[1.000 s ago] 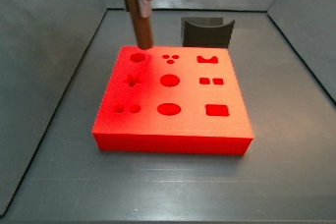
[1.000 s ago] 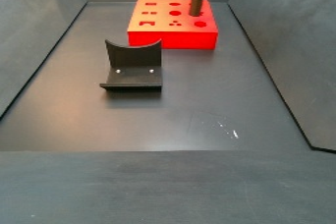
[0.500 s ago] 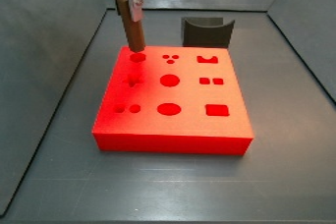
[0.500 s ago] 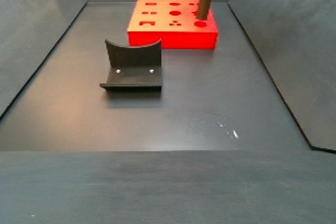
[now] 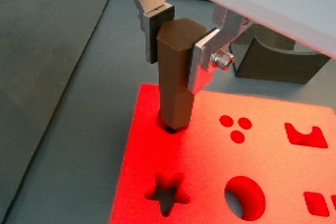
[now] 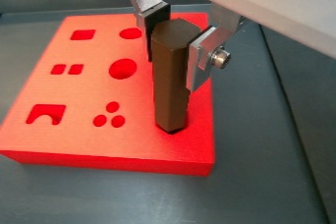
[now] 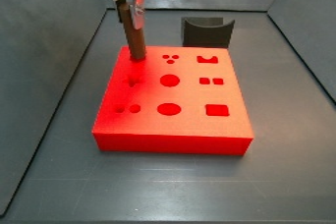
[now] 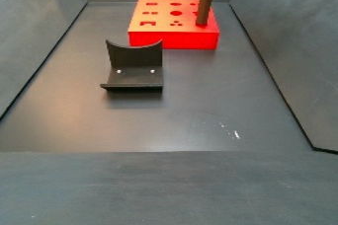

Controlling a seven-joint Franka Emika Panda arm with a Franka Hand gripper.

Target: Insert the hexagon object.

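Note:
The hexagon object (image 7: 132, 29) is a long brown peg with six sides, held upright. My gripper (image 5: 182, 41) is shut on its upper end, one silver finger (image 5: 209, 57) on each side; it shows the same way in a wrist view (image 6: 178, 36). The peg (image 5: 175, 81) stands over a corner of the red block (image 7: 171, 105). Its lower end meets the block's top at the corner hole (image 7: 137, 59) and hides that hole. In a side view the peg (image 8: 205, 2) stands at the red block's (image 8: 172, 22) left rear corner.
The red block's top has several other cut-outs: a star (image 5: 164, 196), a round hole (image 5: 243, 196), three small dots (image 5: 235, 127). The dark fixture (image 8: 132, 66) stands on the floor apart from the block, also seen behind it (image 7: 206, 29). Grey walls ring the floor.
The gripper has come down and slightly left with the peg; the peg's lower end has dropped from above the block to the corner hole.

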